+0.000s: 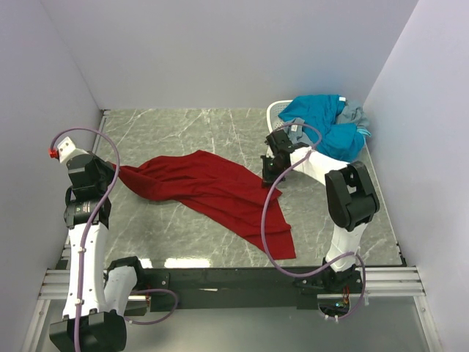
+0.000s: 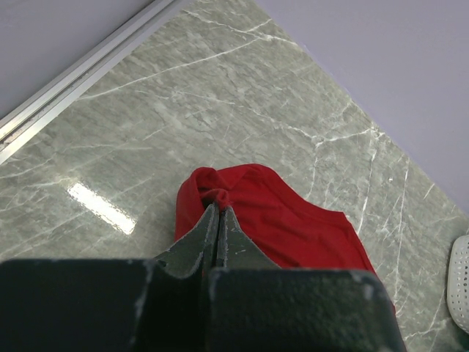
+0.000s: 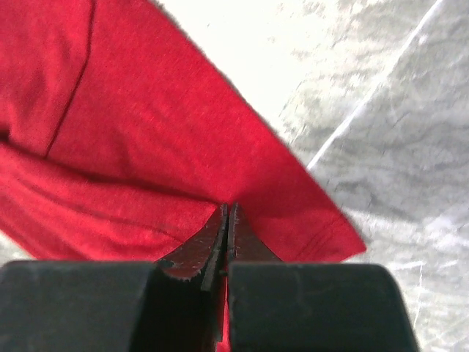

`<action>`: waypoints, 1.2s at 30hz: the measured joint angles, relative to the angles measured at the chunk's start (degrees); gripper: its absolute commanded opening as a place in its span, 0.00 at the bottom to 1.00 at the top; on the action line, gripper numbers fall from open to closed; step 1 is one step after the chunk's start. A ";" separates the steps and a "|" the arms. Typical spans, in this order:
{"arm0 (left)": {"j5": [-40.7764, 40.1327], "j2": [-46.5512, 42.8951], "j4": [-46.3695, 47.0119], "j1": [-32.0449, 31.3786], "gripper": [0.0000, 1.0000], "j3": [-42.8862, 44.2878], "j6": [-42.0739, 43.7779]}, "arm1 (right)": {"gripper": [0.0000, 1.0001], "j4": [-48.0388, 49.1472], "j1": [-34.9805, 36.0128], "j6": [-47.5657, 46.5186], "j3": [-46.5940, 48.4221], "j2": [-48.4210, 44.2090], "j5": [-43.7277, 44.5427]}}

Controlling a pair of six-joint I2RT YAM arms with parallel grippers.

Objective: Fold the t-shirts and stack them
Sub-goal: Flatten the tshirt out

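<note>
The dark red t-shirt lies stretched across the marble table from the left side toward the front right. My left gripper is shut on a bunched end of it at the left; the left wrist view shows the jaws pinching red cloth at the tips. My right gripper is shut on the shirt's right edge; the right wrist view shows the jaws closed on a fold of the red shirt. Teal-blue and grey t-shirts are heaped at the back right.
A white perforated basket sits under the teal and grey heap at the back right; its rim also shows in the left wrist view. Walls enclose the table on three sides. A metal rail runs along the front edge.
</note>
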 measured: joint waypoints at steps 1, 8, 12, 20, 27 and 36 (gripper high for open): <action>0.00 0.00 0.00 0.00 0.00 0.00 0.00 | 0.00 -0.39 -0.02 0.02 0.02 -0.37 -0.22; -0.02 0.81 -0.02 -0.02 0.00 1.07 -0.48 | 0.00 -6.16 -0.98 0.28 4.66 -7.17 -2.19; -0.02 3.87 0.98 0.00 0.00 5.46 -1.03 | 0.00 -9.79 -3.58 0.50 14.16 -12.35 -3.28; -1.09 14.34 0.42 0.24 0.01 27.43 -3.37 | 0.00 -14.69 -5.46 1.14 38.73 -17.73 -1.11; -4.00 14.67 3.21 0.33 0.01 47.89 -4.57 | 0.00 -11.82 -5.46 0.81 47.74 -29.03 2.34; -10.80 1.77 9.40 0.33 0.01 50.86 -0.39 | 0.00 -1.90 -5.42 -3.48 47.69 -43.71 3.72</action>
